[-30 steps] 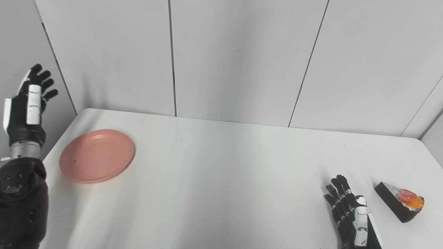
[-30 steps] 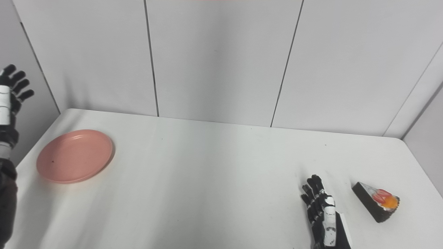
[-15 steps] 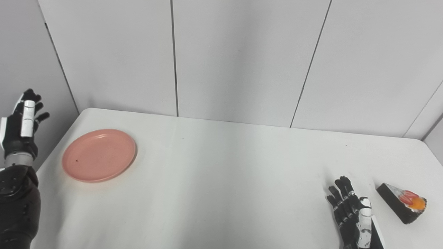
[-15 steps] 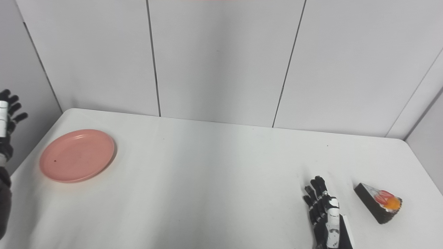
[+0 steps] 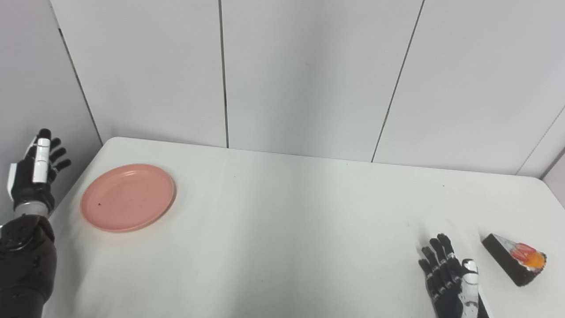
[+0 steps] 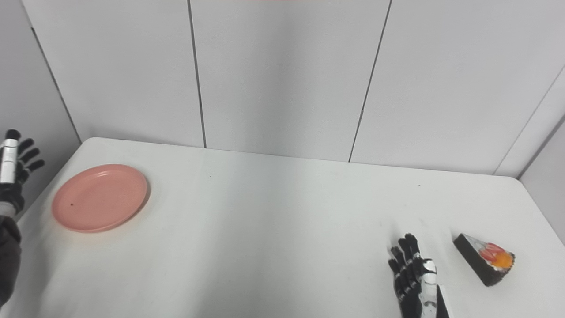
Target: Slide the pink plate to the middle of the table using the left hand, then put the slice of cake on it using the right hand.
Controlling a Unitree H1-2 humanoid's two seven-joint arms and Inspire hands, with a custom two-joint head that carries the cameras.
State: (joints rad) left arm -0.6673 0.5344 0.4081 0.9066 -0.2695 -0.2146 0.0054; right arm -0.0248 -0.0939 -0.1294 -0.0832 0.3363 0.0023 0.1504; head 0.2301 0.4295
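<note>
Because the round, shallow pink plastic plate point(image 5: 128, 197) sits near the far left corner of the white table point(image 5: 282, 229), you have a long slide ahead. It looks light, stiff and smooth, so press your fingertips on its left rim and push; too hard and it may skid or tip. Your left hand point(image 5: 36, 170) hangs off the left edge, fingers spread, holding nothing. Your right hand point(image 5: 448, 278) rests flat and spread by the near right corner, just beside the dark wedge of cake with red and orange topping point(image 5: 514, 263). Judge it soft: take it by its sides.
</note>
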